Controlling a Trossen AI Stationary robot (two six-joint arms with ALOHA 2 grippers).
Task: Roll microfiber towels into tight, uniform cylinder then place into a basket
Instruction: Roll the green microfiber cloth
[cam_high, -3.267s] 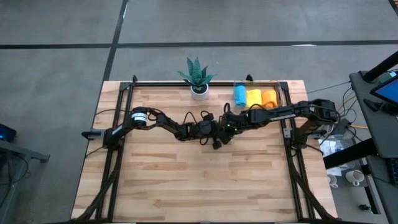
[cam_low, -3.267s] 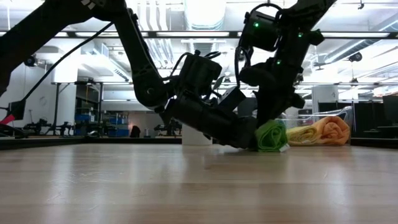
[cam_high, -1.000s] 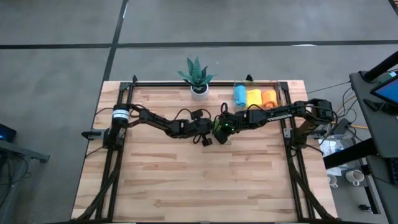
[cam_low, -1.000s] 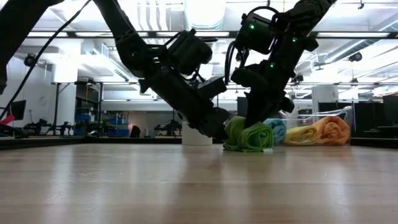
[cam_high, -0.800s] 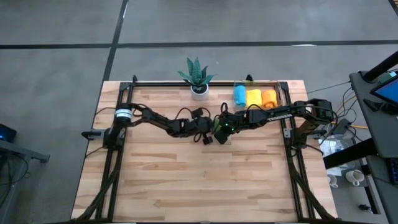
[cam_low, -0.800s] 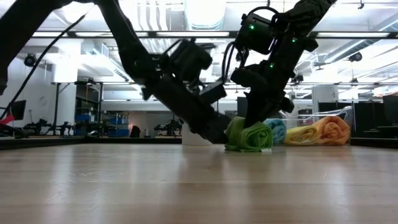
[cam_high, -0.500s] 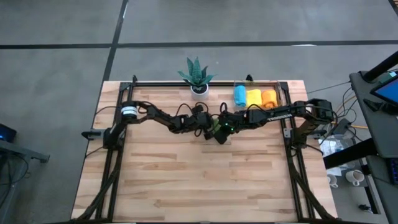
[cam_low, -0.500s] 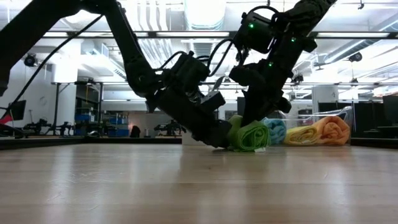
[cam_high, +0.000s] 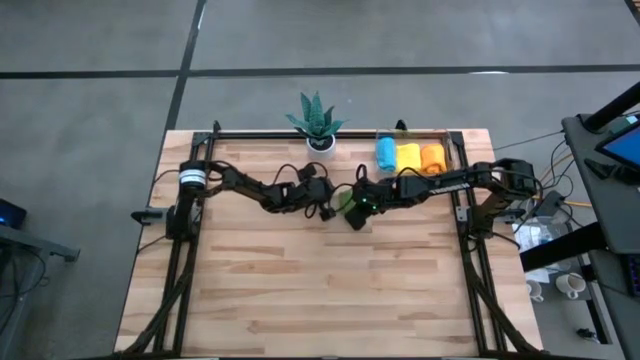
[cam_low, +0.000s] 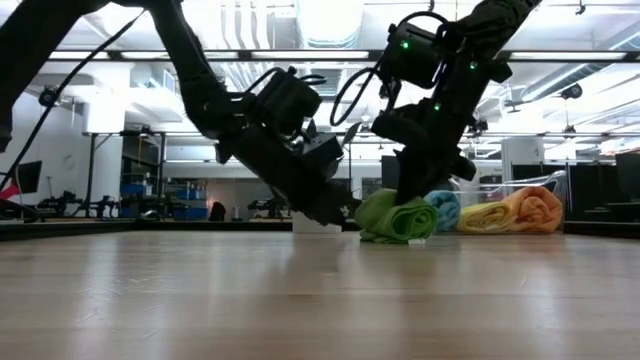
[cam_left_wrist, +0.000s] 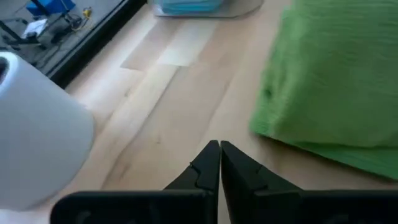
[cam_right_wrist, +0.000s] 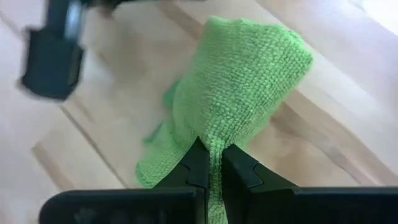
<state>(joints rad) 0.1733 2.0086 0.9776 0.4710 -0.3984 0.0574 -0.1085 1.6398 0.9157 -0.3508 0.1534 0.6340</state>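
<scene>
A green microfiber towel (cam_right_wrist: 242, 81), loosely rolled, lies on the wood table near its middle (cam_high: 346, 200) (cam_low: 397, 218). My right gripper (cam_right_wrist: 211, 160) (cam_high: 357, 212) is shut on it. My left gripper (cam_left_wrist: 219, 149) (cam_high: 328, 207) is shut, its tips low over the table just left of the roll, with a strip of bare wood between them and the towel (cam_left_wrist: 336, 81). The clear basket (cam_high: 450, 150) at the far right holds a blue (cam_high: 386, 153), a yellow (cam_high: 408, 155) and an orange (cam_high: 431, 156) roll. My right gripper pinches a raised fold of the green towel (cam_right_wrist: 214, 140) between its two fingers. The fingers come steeply from above, slanting in from the table's right. The rest of the roll lies slack on the table beyond the fingers.
A spiky green plant (cam_high: 318, 118) in a white pot (cam_left_wrist: 37, 143) stands at the far edge, close behind my left gripper. Black frame rails (cam_high: 195, 180) run along the table's left and right sides. Open wood lies toward the near edge.
My left gripper, still shut, has swung toward the table's far edge, toward the plant pot, moving from the near side of the green roll to its left end. The right gripper and the towel have shifted slightly left.
</scene>
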